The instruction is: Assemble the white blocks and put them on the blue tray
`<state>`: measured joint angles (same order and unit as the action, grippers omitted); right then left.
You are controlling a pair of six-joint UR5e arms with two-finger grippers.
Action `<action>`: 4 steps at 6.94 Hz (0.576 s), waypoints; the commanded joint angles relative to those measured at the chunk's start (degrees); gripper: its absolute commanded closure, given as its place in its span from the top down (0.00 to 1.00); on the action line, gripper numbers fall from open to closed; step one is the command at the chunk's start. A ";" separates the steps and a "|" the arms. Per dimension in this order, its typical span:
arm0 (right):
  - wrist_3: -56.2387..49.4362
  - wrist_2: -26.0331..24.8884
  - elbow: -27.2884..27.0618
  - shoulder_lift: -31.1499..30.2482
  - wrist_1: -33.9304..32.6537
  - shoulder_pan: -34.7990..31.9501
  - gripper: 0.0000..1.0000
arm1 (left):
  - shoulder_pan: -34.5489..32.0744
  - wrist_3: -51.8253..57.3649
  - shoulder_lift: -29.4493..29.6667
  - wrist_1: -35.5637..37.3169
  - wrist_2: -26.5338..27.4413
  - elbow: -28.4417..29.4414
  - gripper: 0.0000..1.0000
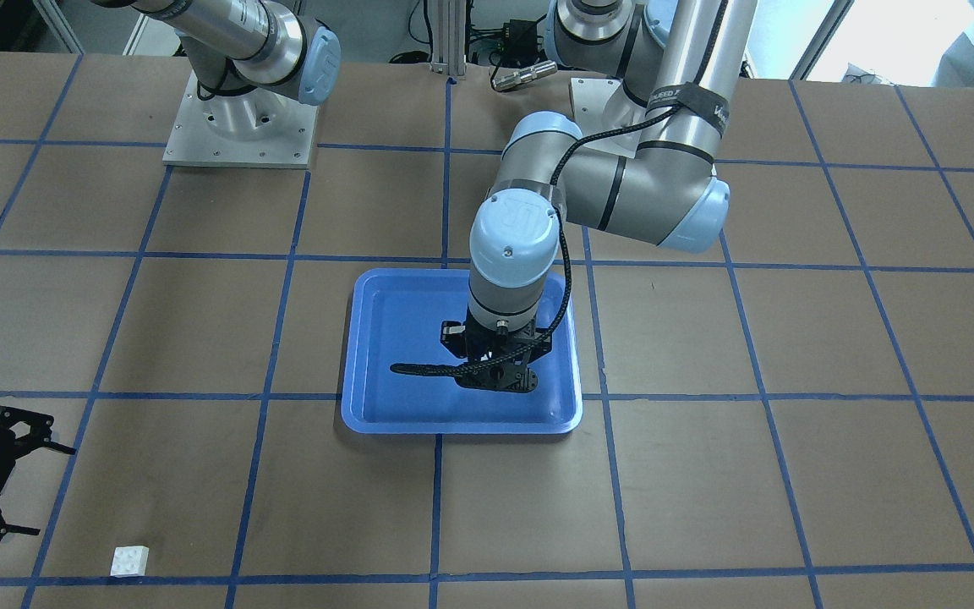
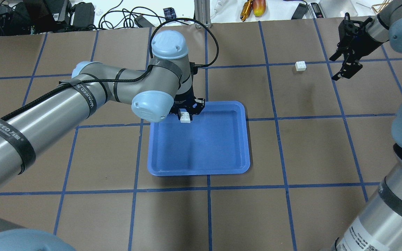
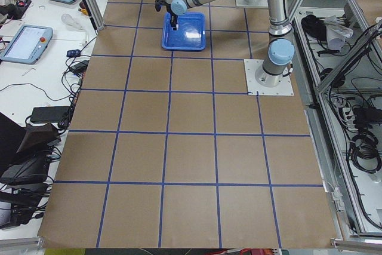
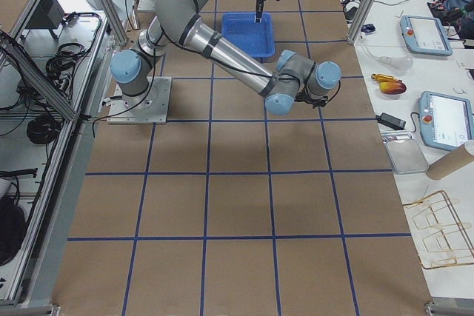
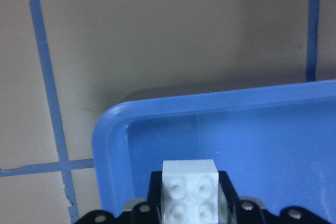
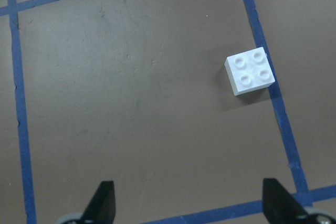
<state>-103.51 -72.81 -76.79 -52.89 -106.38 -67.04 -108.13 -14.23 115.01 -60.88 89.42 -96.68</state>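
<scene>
Ok so starting closest to the robot: the blue tray sits flat on the bench, pretty much dead centre, and its floor is bare. The left arm reaches in over the tray's far left corner, and the left claw points down there, pinched onto a white block. The block sits between the fingers with its four studs facing the wrist cam, and the tray's rounded corner shows just past it. Can't tell if the block is touching the tray floor or hanging a bit above it.

Further out and off to the right, the second white block lies studs up on the bare bench, well apart from the tray, with one edge right up against a blue tape line. The right claw hangs near it, fingers spread wide and nothing in them, not touching the block.
</scene>
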 commanded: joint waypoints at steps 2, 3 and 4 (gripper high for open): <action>-9.04 0.64 4.87 5.49 0.03 -1.61 0.97 | -1.91 -4.48 0.74 6.87 -0.04 -6.12 0.23; -9.51 2.30 7.16 6.56 0.82 -1.61 0.97 | -1.91 -5.88 0.91 11.18 -0.13 -8.93 0.23; -9.60 4.93 7.36 7.09 0.91 -1.61 0.97 | -1.91 -6.16 1.09 12.35 -1.08 -9.13 0.23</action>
<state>-112.22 -70.53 -70.69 -46.99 -105.82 -68.61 -110.00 -19.55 115.89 -51.41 89.12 -104.29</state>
